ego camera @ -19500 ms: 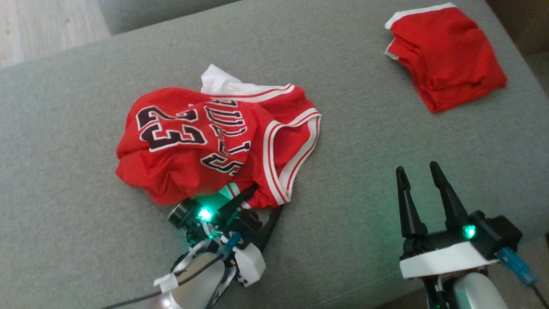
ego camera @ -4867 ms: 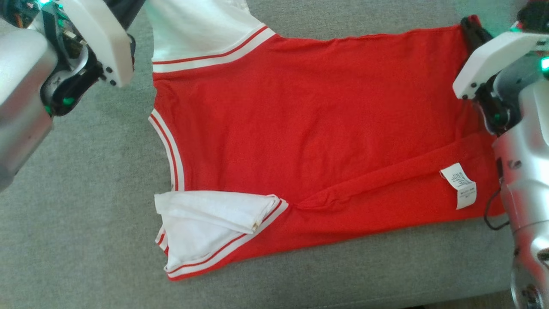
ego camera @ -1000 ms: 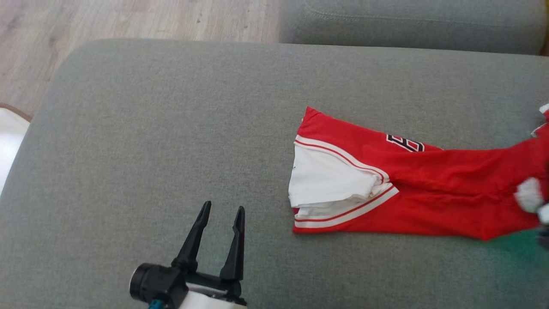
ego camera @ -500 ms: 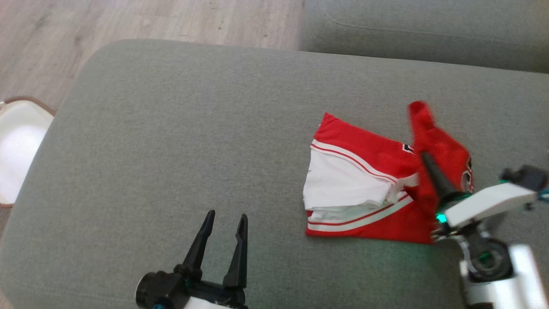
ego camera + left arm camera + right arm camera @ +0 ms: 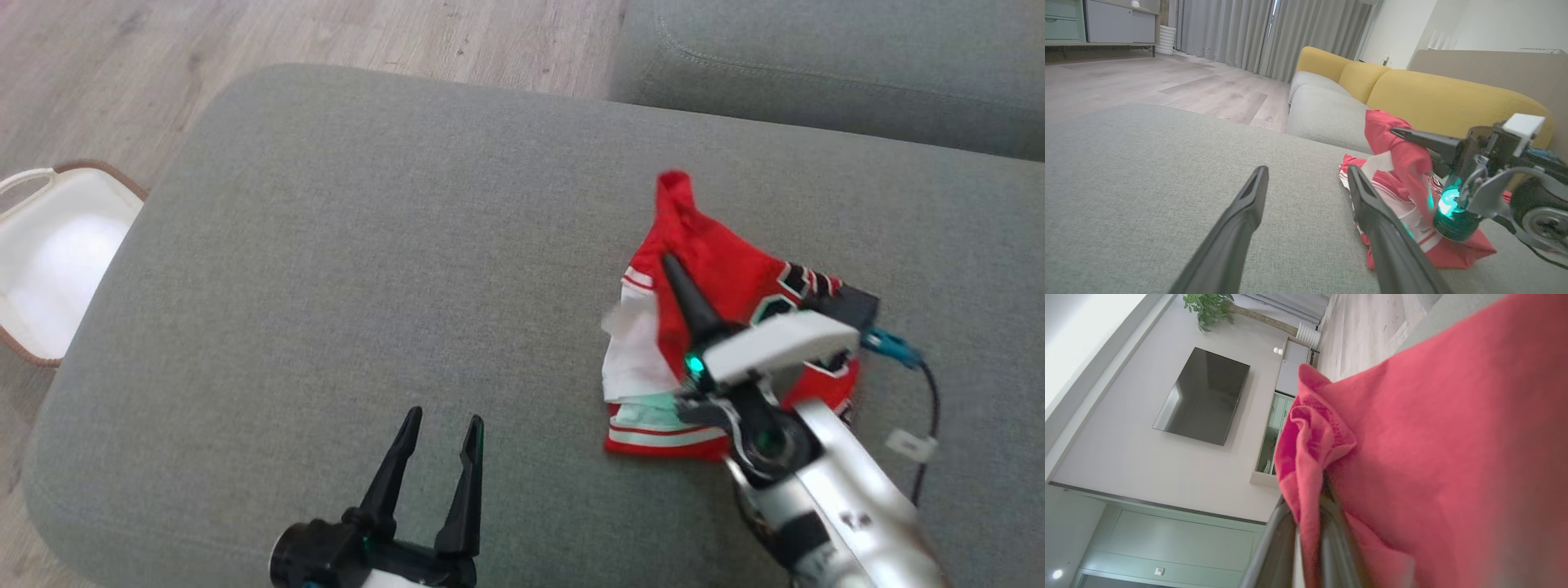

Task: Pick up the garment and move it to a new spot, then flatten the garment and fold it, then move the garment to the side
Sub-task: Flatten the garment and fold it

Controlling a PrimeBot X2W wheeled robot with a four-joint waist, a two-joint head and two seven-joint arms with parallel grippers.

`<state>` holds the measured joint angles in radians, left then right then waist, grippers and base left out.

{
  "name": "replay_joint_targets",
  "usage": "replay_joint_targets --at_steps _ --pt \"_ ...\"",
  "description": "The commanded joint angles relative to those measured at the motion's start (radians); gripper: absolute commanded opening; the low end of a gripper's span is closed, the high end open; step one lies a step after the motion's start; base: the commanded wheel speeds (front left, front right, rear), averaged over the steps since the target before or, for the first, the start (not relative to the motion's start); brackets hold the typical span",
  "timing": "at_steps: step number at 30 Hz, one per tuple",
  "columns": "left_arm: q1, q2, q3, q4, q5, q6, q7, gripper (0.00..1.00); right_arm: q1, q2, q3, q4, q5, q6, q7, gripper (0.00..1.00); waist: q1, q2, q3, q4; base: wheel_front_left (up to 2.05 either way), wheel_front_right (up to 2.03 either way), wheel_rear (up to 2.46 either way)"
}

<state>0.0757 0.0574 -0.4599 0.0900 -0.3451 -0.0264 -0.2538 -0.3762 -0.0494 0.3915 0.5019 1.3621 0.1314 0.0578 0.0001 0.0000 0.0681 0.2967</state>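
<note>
Garment, head view: the red garment point(image 5: 735, 273) is lying part-folded on the right half of the grey cushion point(image 5: 367, 245). Its white-trimmed layers are resting flat, and one red end is standing raised above them.
Right gripper, head view: the right gripper point(image 5: 673, 269) is hanging over the stack, with red cloth draping around the one dark finger that shows.
Left gripper, head view: the left gripper point(image 5: 445, 416) is hovering by the near edge, well apart from the garment, jaws spread and carrying nothing.
Basket, head view: a white basket point(image 5: 82, 166) is sitting on the floor beside the cushion's left end.
Left wrist view: the raised end is dangling from the right gripper above the flat layers, with a yellow sofa point(image 5: 1433, 98) behind.
Right wrist view: the jaws are pinching a bunched hem of the garment, fabric spilling to either side.
Risk: the pinch is looking bunched rather than flat, so the end may land twisted or crooked. Nothing is pinning the lower layers, so a sideways drag could pull them out of line.
</note>
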Motion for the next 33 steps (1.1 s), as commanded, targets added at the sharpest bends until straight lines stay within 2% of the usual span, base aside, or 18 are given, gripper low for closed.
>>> replay_joint_targets --at_steps 1,4,5,6,10,14,17,21,24,27,29,33 --pt "-0.022 -0.007 0.016 -0.028 -0.006 0.002 -0.008 1.00 -0.075 -0.001 0.062 -0.002 0.038 -0.001 -0.044 0.00 -0.0001 0.0000 0.003 0.002 0.00 0.00 0.00" --pt "-0.027 -0.007 0.016 -0.028 -0.010 0.005 -0.008 1.00 -0.141 -0.001 0.159 0.058 0.110 -0.001 -0.101 0.00 -0.0001 0.0000 0.011 0.001 0.00 0.00 0.00" --pt "-0.029 -0.007 0.016 -0.028 -0.011 0.005 -0.008 1.00 -0.160 -0.001 0.189 0.075 0.134 -0.001 -0.114 0.32 -0.0001 0.0000 0.013 -0.001 0.00 0.00 0.00" --pt "-0.029 -0.007 0.016 -0.028 -0.011 0.006 -0.008 1.00 -0.178 -0.001 0.216 0.094 0.154 -0.001 -0.131 1.00 -0.0001 0.0000 0.014 -0.003 0.00 0.00 0.00" --pt "-0.030 -0.007 0.021 -0.030 -0.011 0.009 -0.008 1.00 -0.234 -0.001 0.315 0.132 0.212 -0.001 -0.184 1.00 -0.0001 0.0000 0.018 -0.017 0.00 0.00 0.00" --pt "-0.026 -0.007 0.030 -0.032 -0.010 0.014 -0.008 1.00 -0.275 -0.004 0.375 0.149 0.149 -0.001 -0.243 1.00 -0.0001 0.0000 0.010 -0.043 0.00 0.00 0.00" --pt "-0.020 -0.007 0.045 -0.032 -0.008 0.019 -0.008 1.00 -0.275 -0.056 0.387 0.141 0.062 -0.001 -0.280 1.00 -0.0001 0.0000 -0.004 -0.068 0.00 0.00 0.00" --pt "-0.005 -0.007 0.074 -0.038 -0.011 0.029 -0.008 1.00 -0.228 -0.177 0.366 0.105 -0.094 -0.001 -0.312 1.00 -0.0001 0.0000 -0.033 -0.103 0.00 0.00 0.00" --pt "0.012 -0.007 0.104 -0.049 -0.002 0.046 -0.008 1.00 -0.164 -0.258 0.289 0.065 -0.235 -0.001 -0.318 1.00 -0.0001 0.0000 -0.059 -0.134 0.00 0.00 0.00" --pt "0.030 -0.007 0.137 -0.058 0.016 0.061 -0.008 1.00 -0.061 -0.296 0.133 -0.025 -0.416 -0.001 -0.319 1.00 -0.0001 0.0000 -0.082 -0.164 0.00 0.00 0.00" --pt "0.040 -0.007 0.153 -0.061 0.025 0.066 -0.008 1.00 0.033 -0.295 0.032 -0.098 -0.545 -0.001 -0.319 1.00 -0.0001 0.0000 -0.092 -0.178 0.00 0.00 0.00" --pt "0.052 -0.007 0.175 -0.069 0.055 0.069 -0.008 1.00 0.228 -0.248 -0.153 -0.238 -0.785 -0.001 -0.319 1.00 -0.0001 0.0000 -0.107 -0.194 0.00 0.00 0.00"
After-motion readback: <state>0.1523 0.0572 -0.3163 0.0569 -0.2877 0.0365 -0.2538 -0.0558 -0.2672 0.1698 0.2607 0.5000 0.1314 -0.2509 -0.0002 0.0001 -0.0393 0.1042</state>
